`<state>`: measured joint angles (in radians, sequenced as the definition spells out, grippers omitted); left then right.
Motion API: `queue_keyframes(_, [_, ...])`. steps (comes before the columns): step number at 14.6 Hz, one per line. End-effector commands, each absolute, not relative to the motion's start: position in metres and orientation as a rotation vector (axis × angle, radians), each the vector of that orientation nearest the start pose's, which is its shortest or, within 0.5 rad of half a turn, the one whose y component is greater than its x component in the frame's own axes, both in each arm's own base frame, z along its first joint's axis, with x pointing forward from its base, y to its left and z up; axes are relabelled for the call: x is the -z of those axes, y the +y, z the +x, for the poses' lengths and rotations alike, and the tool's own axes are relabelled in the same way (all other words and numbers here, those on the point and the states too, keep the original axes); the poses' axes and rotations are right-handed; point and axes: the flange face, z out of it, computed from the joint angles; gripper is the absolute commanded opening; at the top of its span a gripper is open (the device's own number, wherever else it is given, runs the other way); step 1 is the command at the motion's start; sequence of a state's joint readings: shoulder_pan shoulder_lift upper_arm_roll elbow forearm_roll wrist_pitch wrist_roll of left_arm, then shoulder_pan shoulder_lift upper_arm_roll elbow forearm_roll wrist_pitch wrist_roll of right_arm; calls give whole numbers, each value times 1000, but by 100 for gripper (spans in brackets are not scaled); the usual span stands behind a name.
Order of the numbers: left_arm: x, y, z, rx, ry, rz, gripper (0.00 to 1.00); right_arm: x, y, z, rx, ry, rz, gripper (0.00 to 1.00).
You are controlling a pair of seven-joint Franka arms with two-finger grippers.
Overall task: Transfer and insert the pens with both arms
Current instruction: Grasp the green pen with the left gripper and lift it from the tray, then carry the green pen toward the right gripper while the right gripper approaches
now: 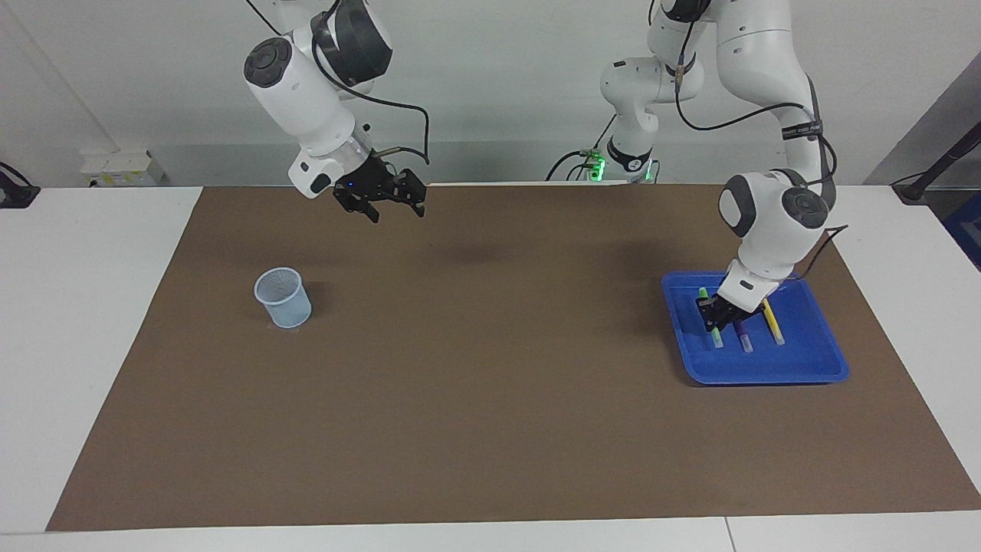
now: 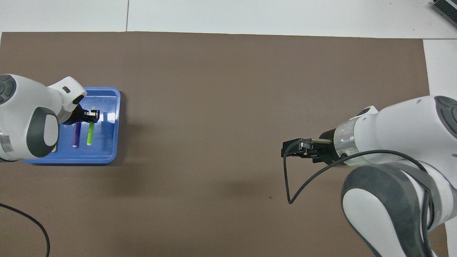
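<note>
Nearest the camera in the facing view is bare brown mat [image 1: 490, 429] covering the surface; then the blue tray [image 1: 812, 368] at the left arm's end and a pale mesh cup [image 1: 283, 297] at the right arm's end. Left gripper [image 1: 716, 313] is down in the tray, jaws pressed together on the green pen [image 1: 711, 320], which is already being lifted. Purple pen [image 1: 743, 337] and yellow pen [image 1: 772, 322] lie alongside it in the tray, untouched. Right gripper [image 1: 387, 198] waits in the air over the mat, closer to the robots than the cup, jaws spread. Step in hand, as I read it: first pick, grasp just made. Next move likely calls for finishing the lift clear of the neighbouring purple pen, then carry to mid-mat for a handover to the right arm, which inserts it in the cup.
</note>
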<state>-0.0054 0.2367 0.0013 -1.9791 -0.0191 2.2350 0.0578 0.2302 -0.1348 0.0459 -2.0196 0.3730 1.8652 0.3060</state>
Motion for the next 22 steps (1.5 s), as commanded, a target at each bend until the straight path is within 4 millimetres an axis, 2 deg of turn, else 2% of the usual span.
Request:
queue_keyframes(1, [-380, -7, 602, -22, -10, -3156, 0, -514, 168, 484, -145, 233, -2790, 100])
queue_keyframes(4, [-409, -26, 594, -15, -285, -3253, 0, -515, 168, 483, -143, 229, -2790, 100])
queue_keyframes(8, [-444, -60, 578, -91, -684, -3277, 0, -514, 168, 483, -148, 234, -2780, 100])
queue_keyframes(11, [-457, -96, 566, -154, -944, -3240, 0, -518, 174, 487, -138, 271, -2705, 100])
queue_keyframes(14, [-465, -134, 556, -267, -1338, -3143, 0, -525, 180, 496, -106, 426, -2566, 100])
queue_keyframes(16, [-471, -152, 548, -322, -1533, -3063, 0, -528, 204, 494, -107, 475, -2495, 100])
queue_keyframes(17, [-477, -155, 545, -351, -1619, -3037, 0, -531, 209, 495, -93, 515, -2466, 100])
queue_keyframes(20, [-488, -158, 535, -430, -1788, -2966, 0, -540, 253, 490, -37, 646, -2347, 100])
queue_keyframes(22, [-496, -161, 525, -506, -1890, -2921, 0, -543, 287, 480, 12, 654, -2314, 100])
